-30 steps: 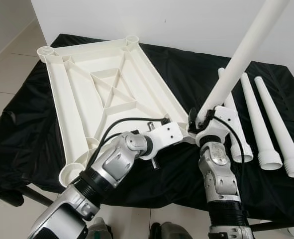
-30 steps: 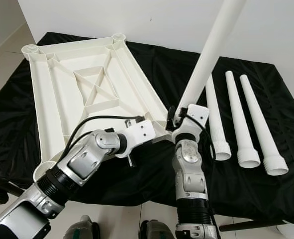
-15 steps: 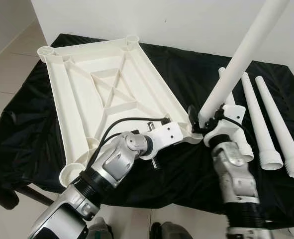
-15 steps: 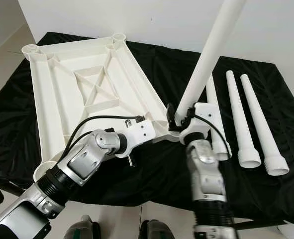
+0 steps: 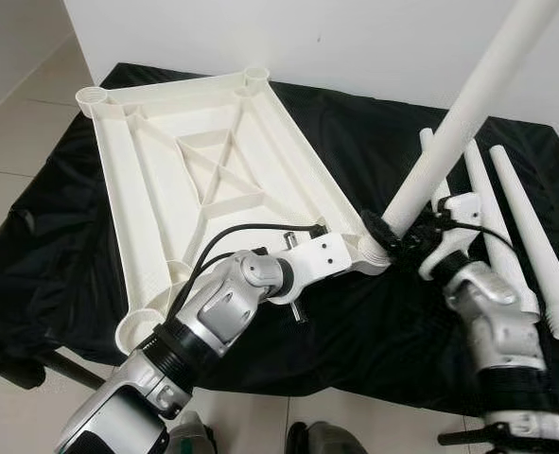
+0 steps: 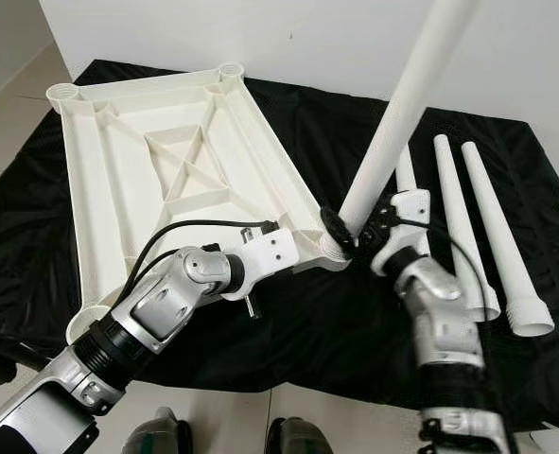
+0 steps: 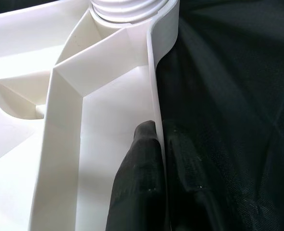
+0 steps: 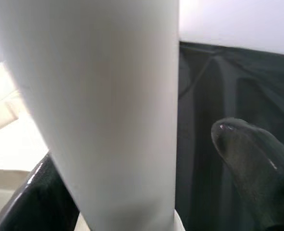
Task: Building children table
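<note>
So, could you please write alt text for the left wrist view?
The left claw pinches the thin side wall of the upturned white tabletop, one black finger inside the rim and one outside over the black cloth. Ahead, a ribbed corner socket sits at the tabletop's corner.

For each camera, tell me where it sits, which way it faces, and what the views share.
Left and right eye views: on the head, looking down at the upturned tabletop; both arms show.
Left wrist view: along the left end effector pinching the tabletop rim.
Right wrist view: along the right end effector around the leg.
Shared: black cloth.
</note>
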You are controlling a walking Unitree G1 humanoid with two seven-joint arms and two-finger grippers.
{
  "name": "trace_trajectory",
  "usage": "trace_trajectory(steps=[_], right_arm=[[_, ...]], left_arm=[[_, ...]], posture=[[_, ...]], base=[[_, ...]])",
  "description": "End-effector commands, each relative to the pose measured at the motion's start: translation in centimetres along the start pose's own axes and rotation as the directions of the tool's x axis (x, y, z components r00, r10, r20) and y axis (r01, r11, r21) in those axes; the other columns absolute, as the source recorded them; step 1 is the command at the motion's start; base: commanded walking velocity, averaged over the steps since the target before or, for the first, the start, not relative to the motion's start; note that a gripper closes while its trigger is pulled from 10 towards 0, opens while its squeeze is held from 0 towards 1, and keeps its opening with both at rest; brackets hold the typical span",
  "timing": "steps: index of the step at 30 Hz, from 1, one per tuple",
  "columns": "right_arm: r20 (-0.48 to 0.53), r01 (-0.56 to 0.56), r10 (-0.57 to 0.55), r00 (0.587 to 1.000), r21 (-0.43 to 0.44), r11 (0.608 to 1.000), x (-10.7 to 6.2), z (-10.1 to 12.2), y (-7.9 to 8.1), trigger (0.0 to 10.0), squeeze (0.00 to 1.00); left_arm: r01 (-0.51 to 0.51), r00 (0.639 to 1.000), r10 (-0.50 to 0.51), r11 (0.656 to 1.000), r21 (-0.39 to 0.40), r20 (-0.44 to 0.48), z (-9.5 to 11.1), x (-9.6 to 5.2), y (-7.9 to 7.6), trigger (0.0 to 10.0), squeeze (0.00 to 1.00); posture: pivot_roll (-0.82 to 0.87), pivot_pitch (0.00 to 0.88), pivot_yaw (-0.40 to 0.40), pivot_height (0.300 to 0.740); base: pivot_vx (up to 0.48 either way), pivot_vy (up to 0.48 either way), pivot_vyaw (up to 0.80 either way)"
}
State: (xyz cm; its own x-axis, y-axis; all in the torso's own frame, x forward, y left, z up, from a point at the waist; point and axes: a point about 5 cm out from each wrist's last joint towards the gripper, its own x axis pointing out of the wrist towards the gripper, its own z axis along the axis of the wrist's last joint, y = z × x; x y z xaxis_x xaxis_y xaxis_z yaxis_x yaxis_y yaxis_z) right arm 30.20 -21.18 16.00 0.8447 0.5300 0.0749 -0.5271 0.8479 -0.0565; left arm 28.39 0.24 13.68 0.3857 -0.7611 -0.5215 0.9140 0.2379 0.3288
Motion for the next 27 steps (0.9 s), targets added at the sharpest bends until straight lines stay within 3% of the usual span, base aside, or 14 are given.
trace_trajectory(steps=[1, 6, 7, 8, 9, 10, 19, 27], right_arm=[[0.003, -0.076, 0.076, 0.997, 0.0, 0.997, -0.2, 0.3, -0.1, 10.0, 0.0], [-0.036, -0.17, 0.169, 0.985, -0.022, 0.985, -0.1, -0.1, -0.1, 10.0, 0.0], [-0.038, -0.177, 0.176, 0.984, -0.024, 0.984, -0.1, -0.1, -0.2, 6.6, 0.0], [-0.038, -0.177, 0.176, 0.984, -0.024, 0.984, -0.1, -0.1, -0.2, 6.6, 0.0], [-0.048, -0.183, 0.182, 0.982, -0.031, 0.983, -0.1, -0.3, -0.3, 2.2, 0.0], [-0.06, -0.188, 0.186, 0.981, -0.032, 0.982, -0.2, -0.5, -0.4, 0.0, 0.0], [-0.088, -0.222, 0.221, 0.971, -0.006, 0.975, -0.6, -1.2, -0.7, 0.0, 0.0], [-0.066, -0.199, 0.203, 0.977, 0.051, 0.979, -1.0, -1.8, 0.2, 0.0, 0.0]], left_arm=[[0.024, 1.0, -0.023, 0.999, 0.027, -0.019, -0.2, 0.1, -0.3, 10.0, 0.0], [0.023, 1.0, -0.022, 0.999, 0.029, -0.019, -0.1, 0.1, -0.2, 10.0, 0.0], [0.022, 1.0, -0.022, 0.999, 0.029, -0.019, -0.1, 0.1, -0.2, 10.0, 0.0], [0.022, 1.0, -0.022, 0.999, 0.029, -0.019, -0.1, 0.1, -0.2, 10.0, 0.0], [0.022, 1.0, -0.022, 0.999, 0.029, -0.019, -0.1, 0.1, -0.2, 10.0, 0.0], [0.023, 1.0, -0.022, 0.999, 0.03, -0.02, -0.2, 0.1, -0.3, 10.0, 0.0], [0.025, 1.0, -0.024, 0.999, 0.03, -0.019, -0.2, 0.2, -0.4, 10.0, 0.0], [0.03, 0.999, -0.029, 0.999, 0.033, -0.014, -0.1, 0.3, -0.6, 10.0, 0.0]], posture=[[-0.04, 0.044, -0.03, 0.74], [-0.04, 0.042, -0.031, 0.74], [-0.04, 0.042, -0.031, 0.74], [-0.04, 0.042, -0.031, 0.74], [-0.04, 0.041, -0.031, 0.74], [-0.04, 0.04, -0.033, 0.74], [-0.04, 0.034, -0.036, 0.74], [-0.04, 0.024, -0.04, 0.74]], base=[[0.0, 0.0, 0.0], [0.0, 0.0, 0.0], [0.0, 0.0, 0.0], [0.0, 0.0, 0.0], [0.0, 0.0, 0.0], [0.0, 0.0, 0.0], [0.0, 0.0, 0.0], [0.0, 0.0, 0.0]])
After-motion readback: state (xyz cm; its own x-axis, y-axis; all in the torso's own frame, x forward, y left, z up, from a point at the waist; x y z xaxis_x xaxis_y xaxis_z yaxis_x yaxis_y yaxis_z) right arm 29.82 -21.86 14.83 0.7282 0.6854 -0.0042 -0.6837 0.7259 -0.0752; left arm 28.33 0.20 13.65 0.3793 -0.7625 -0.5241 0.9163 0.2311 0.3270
